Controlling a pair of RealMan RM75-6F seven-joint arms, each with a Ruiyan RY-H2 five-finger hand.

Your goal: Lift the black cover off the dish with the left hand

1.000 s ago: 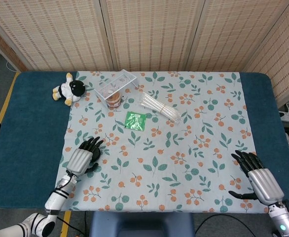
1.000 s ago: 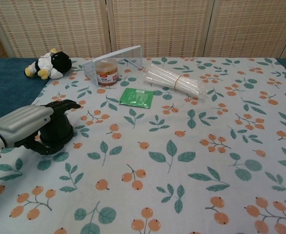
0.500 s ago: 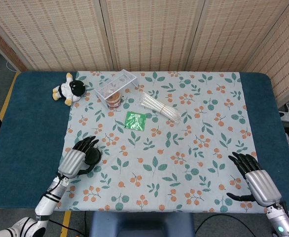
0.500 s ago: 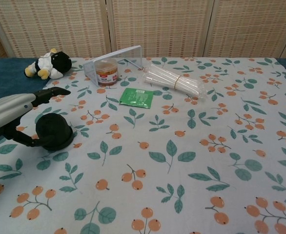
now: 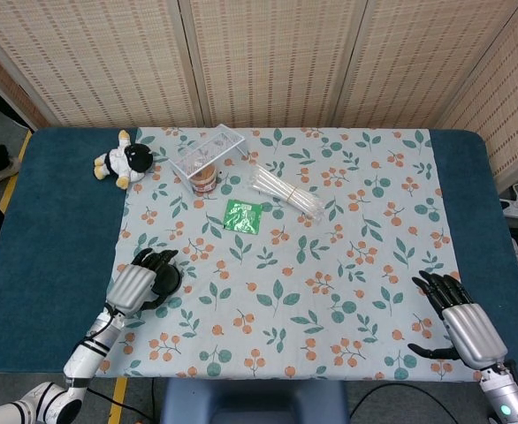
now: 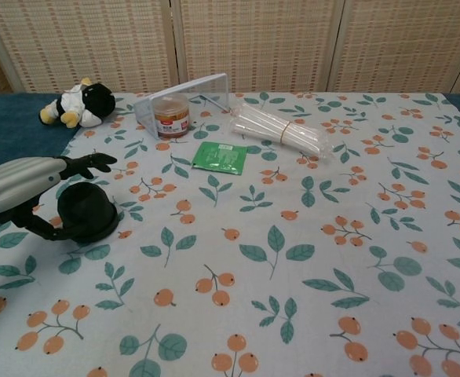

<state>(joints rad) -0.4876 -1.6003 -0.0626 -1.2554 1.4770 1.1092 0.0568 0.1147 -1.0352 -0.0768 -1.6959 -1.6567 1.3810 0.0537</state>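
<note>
Head view, left edge: we see the plush toy (image 5: 124, 160) on the blue table (image 5: 56, 230), well apart from the work; the clear plastic box with the small tub (image 5: 205, 178) stands further in.
Left hand: the left hand (image 5: 140, 283) arches over the black cover (image 5: 164, 281) at the near-left of the floral cloth (image 5: 330, 265); fingers spread and curled around the dome, thumb low on its near side.
Chest view, same hand: we find the left hand (image 6: 27, 191) above and to the left of the black cover (image 6: 88, 212); fingers (image 6: 89, 164) reach over the top; whether they press the cover or merely bracket it we cannot tell.
Deciding relation: the cover lies directly beneath and just right of the left palm; it is round, with no long axis to align to; we judge a closing of the fingers and a straight rise would suit.
Nearer hand: the left, by far; the right hand (image 5: 462, 320) rests at the near-right corner, fingers apart, holding nothing.
Centre clutter: green packet (image 5: 242, 215) and bagged straws (image 5: 285, 194), both well apart from the cover.
Hidden: the dish under the cover shows in neither view; the right hand is absent from the chest view.
</note>
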